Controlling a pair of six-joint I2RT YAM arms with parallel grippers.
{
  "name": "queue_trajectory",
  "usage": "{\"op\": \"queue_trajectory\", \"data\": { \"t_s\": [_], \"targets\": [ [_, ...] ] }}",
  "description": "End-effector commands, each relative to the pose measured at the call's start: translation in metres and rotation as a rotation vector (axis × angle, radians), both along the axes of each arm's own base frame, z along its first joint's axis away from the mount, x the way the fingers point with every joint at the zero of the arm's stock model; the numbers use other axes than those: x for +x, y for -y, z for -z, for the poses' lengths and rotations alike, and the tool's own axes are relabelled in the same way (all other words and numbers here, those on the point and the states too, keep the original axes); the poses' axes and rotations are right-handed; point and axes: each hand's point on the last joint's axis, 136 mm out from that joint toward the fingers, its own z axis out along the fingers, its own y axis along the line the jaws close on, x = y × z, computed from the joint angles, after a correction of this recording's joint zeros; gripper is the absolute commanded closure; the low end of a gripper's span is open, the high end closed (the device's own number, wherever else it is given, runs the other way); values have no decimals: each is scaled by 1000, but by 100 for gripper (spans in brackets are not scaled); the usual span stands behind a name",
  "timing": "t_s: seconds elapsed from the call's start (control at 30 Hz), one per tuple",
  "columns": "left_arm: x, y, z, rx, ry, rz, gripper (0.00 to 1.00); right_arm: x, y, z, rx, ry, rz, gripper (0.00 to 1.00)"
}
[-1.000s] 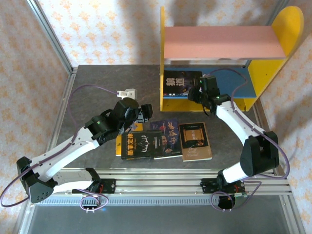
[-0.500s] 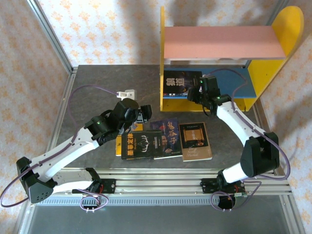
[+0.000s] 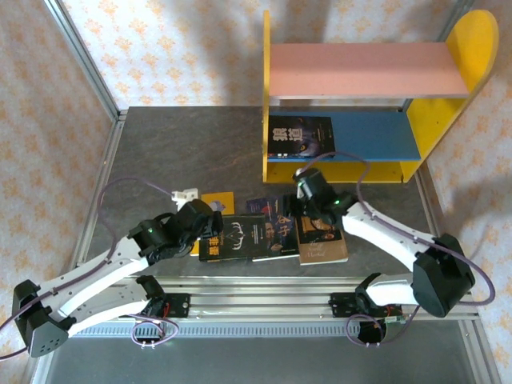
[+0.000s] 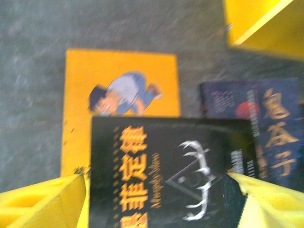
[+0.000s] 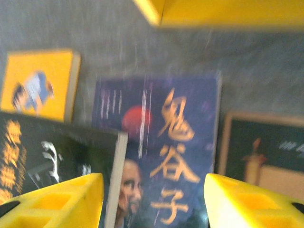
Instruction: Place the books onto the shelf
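The shelf (image 3: 368,68) stands at the back right, and one dark book (image 3: 300,138) lies on its blue lower board (image 3: 368,132). Several books lie on the table in front of it. They are a yellow one (image 3: 218,200) (image 4: 121,80) (image 5: 38,80), a black one (image 3: 240,238) (image 4: 156,156), a dark blue one (image 3: 276,212) (image 5: 171,133) and a brown-framed one (image 3: 322,232) (image 5: 266,147). The black book overlaps the yellow and blue ones. My left gripper (image 3: 210,230) (image 4: 156,176) hangs open over the black book. My right gripper (image 3: 298,210) (image 5: 152,178) hangs open over the blue book. Neither holds anything.
The shelf's yellow left panel (image 3: 266,96) (image 5: 228,12) stands just beyond the table books. A metal rail (image 3: 264,292) runs along the near edge and a slanted frame post (image 3: 88,72) along the left. Purple cables loop off both arms.
My right arm has pulled back from the shelf's lower board to above the blue book. My left arm has drawn toward the near edge, over the black book. The books have not moved.
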Motion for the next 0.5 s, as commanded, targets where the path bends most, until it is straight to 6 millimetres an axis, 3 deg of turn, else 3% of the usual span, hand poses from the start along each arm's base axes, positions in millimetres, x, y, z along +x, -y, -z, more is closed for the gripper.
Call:
{"op": "queue_trajectory", "data": {
  "t_s": [0.0,0.17,0.47],
  "targets": [
    [-16,-5,35,-69,-100,-81,22,-10,-19,16,-1,-24,-17,41],
    [-29,7,67,-160,-190,-93,24,-23,-37,33,4,-64,-67,41],
    [-27,15,83,-154,-230,-92,25,-32,-60,45,43,-87,-105,41]
  ]
}}
